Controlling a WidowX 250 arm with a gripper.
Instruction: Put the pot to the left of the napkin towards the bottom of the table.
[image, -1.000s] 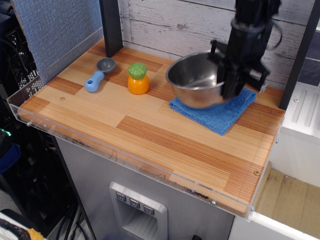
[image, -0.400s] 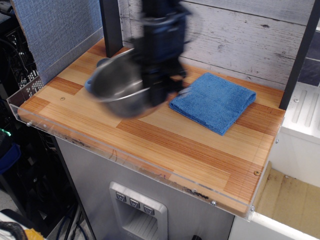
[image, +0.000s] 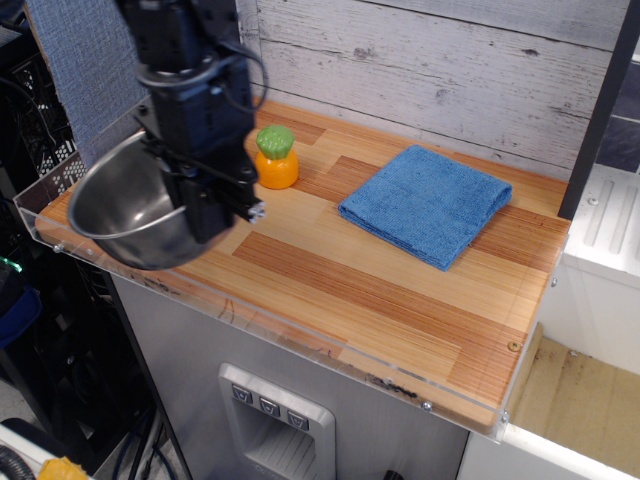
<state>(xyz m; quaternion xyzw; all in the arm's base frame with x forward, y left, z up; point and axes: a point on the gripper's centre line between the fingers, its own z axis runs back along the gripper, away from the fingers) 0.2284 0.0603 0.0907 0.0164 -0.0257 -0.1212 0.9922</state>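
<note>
Stretching wide, the striped wooden table (image: 330, 280) carries the blue napkin (image: 426, 204) toward its back right; the shiny pot (image: 135, 214) hangs over the front left corner, well left of the napkin, its right rim pinched in the black gripper (image: 205, 212); a small orange toy with a green top (image: 276, 157) stands just behind

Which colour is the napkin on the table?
The napkin is blue; the observation.image view, the only one, shows it clearly.
</note>
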